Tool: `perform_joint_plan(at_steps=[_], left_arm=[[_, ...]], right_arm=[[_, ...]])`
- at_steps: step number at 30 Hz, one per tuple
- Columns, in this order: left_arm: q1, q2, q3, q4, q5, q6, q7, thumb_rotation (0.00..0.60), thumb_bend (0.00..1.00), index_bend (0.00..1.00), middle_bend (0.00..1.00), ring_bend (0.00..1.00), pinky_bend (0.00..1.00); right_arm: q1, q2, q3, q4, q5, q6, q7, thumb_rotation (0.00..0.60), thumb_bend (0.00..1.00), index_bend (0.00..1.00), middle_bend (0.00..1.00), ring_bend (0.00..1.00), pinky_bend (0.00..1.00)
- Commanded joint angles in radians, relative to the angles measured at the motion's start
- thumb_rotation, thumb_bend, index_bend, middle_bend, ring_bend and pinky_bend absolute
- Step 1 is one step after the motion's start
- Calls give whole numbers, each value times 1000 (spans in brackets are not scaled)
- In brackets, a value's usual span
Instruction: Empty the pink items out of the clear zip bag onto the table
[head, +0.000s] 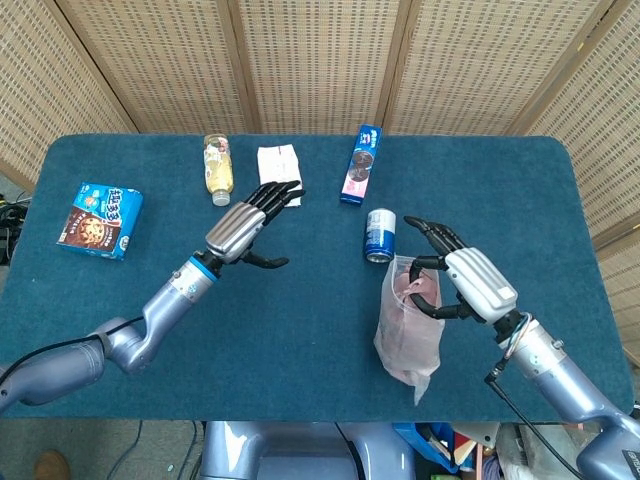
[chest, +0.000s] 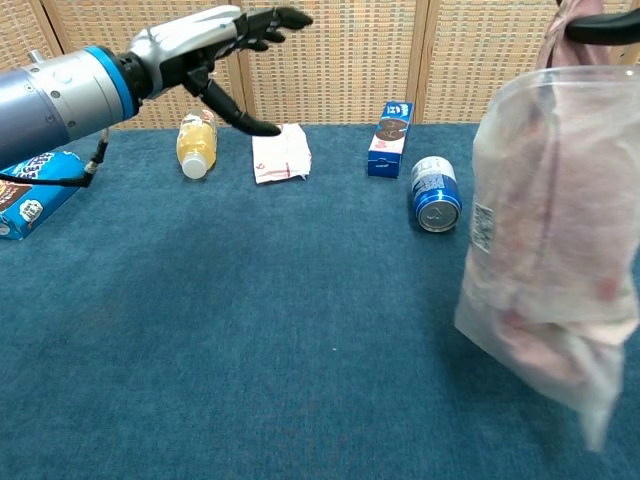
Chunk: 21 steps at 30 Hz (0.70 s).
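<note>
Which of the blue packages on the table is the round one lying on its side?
The blue can beside the clear zip bag; the two cookie boxes are flat and rectangular.

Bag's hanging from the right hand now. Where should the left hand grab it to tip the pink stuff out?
Probably the bottom corner of the bag, coming from the left hand's side. The right hand holds the mouth end up, so the pink items sag at the bottom; lifting there would invert it.
</note>
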Motion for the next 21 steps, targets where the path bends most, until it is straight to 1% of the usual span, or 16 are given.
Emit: perform_joint_plan(at_steps=[1,4,9,21], left_arm=[[2,38,33,-9,-28,-90,27,600,204,0,0,0,0],[5,51,56,-20,-40,-142,41,600,205,3,0,0,0],[8,59,76,-31,-44,-187,52,600,206,15,0,0,0],[-13,19,76,-9,-22,-220,82,600,205,17,0,0,0]], right_arm=[[1,10,2,-7,-3,3,3,600,639,770,0,0,0],[4,28,9,-19,-2,7,4,600,639,770,0,0,0],[13,59,28,-46,13,7,1,600,639,770,0,0,0],[60,159,104,-148,137,-32,-37,600,639,770,0,0,0]])
